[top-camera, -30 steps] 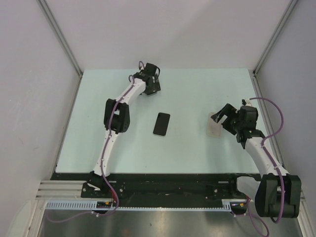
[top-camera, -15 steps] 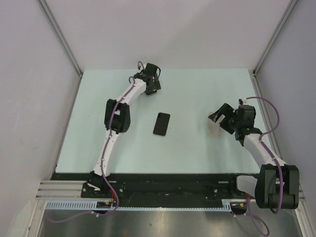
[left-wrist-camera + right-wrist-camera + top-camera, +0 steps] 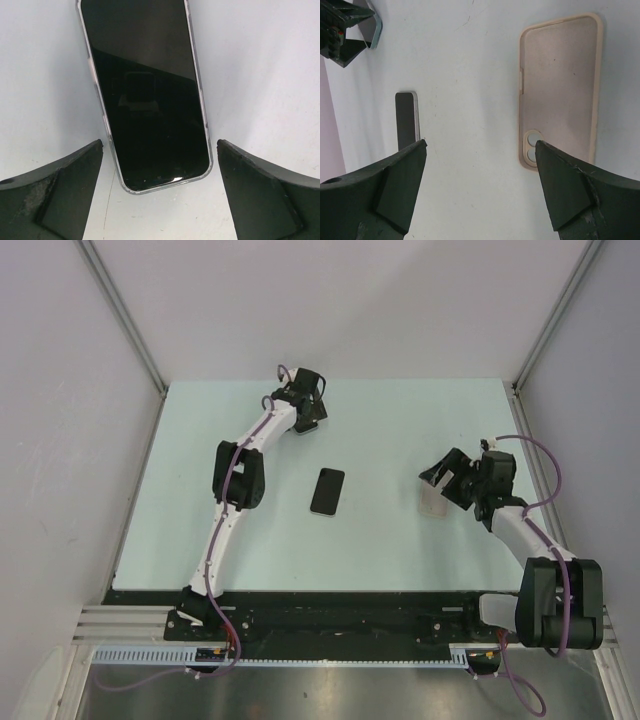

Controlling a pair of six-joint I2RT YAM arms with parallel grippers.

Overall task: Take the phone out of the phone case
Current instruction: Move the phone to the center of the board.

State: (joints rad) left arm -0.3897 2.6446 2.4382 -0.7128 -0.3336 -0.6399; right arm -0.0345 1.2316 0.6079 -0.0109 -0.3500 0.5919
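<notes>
Though free of the case (image 3: pixel 560 75), the phone (image 3: pixel 327 491) lies lengthwise near-to-far.

the phone (image 3: pixel 327 491) has a glossy black screen with a thin silver-grey rim. the phone case (image 3: pixel 560 85) is plain beige-pink all over. the table (image 3: pixel 400 420) is pale mint green. the left arm (image 3: pixel 212 545) and right arm (image 3: pixel 525 540) are white with black joints and purple cables (image 3: pixel 556 468). the left gripper (image 3: pixel 160 142) and right gripper (image 3: pixel 481 142) have matt black fingers. the walls (image 3: pixel 350 310) are light grey.
</notes>
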